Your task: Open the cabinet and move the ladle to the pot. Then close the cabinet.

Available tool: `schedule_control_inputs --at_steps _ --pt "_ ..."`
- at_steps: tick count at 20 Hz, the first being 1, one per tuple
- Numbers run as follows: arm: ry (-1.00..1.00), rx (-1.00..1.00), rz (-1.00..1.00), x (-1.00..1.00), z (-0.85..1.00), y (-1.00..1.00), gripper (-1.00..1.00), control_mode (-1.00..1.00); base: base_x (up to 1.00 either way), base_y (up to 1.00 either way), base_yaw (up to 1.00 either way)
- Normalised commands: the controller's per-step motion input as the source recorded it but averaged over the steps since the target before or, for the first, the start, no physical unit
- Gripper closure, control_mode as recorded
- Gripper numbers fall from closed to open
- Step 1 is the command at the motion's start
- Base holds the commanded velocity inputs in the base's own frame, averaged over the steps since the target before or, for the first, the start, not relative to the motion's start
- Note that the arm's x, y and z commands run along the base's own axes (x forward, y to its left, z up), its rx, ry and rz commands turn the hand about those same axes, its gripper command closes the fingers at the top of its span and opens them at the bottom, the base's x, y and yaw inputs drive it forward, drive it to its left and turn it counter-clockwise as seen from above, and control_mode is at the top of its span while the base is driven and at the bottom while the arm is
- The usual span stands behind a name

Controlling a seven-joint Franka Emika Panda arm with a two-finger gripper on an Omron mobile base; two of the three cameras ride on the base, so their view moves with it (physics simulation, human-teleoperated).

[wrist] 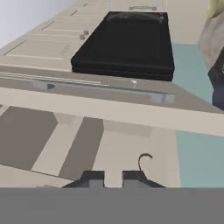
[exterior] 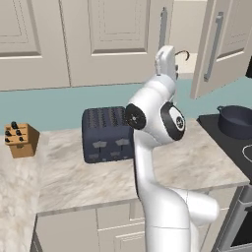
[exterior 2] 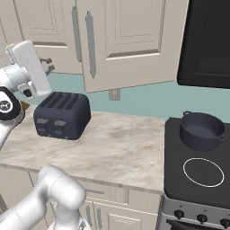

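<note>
The tall beige cabinet (exterior: 187, 29) has its right door (exterior: 221, 34) swung out, bar handle (exterior: 213, 47) facing me; the left door stays closed. My gripper (exterior: 173, 64) is raised in front of the opening, not yet holding the ladle. The ladle's thin hooked handle end (exterior: 183, 53) pokes out beside the hand. In the hand view the same hook (wrist: 146, 159) curls up by the right fingertip of the gripper (wrist: 113, 177); the bowl is hidden. The small dark pot (exterior: 236, 120) sits on the stove, far right and well below, and appears again in the right base view as the pot (exterior 2: 202, 130).
A boxy dark blue toaster (exterior: 106, 134) stands on the marble counter (exterior: 197, 162) under the arm. A knife block (exterior: 19, 140) is at the far left. A black microwave (exterior 2: 206, 45) hangs above the stove (exterior 2: 197, 179). The open door (exterior 2: 130, 40) juts over the counter.
</note>
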Motion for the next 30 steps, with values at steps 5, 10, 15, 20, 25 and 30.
schedule_control_inputs --at_steps 5,10,15,20,25,30 --pt "-0.01 0.15 -0.07 0.48 -0.09 -0.28 -1.0 -1.0 0.0 0.0 0.0" --pt "-0.04 0.17 -0.04 0.41 -0.28 -0.24 -1.0 -1.0 0.0 0.0 0.0" --pt "-0.06 0.17 -0.01 0.59 -0.32 -0.08 -1.0 -1.0 0.0 0.0 0.0" --pt "-0.09 0.17 -0.01 0.52 -0.3 -0.16 -1.0 -1.0 0.0 0.0 0.0" --pt "-0.1 0.14 -0.01 0.46 -0.3 -0.15 -1.0 -1.0 0.0 0.0 0.0" --pt "-0.13 0.08 0.0 0.49 -0.31 0.0 -1.0 -1.0 0.0 0.0 0.0"
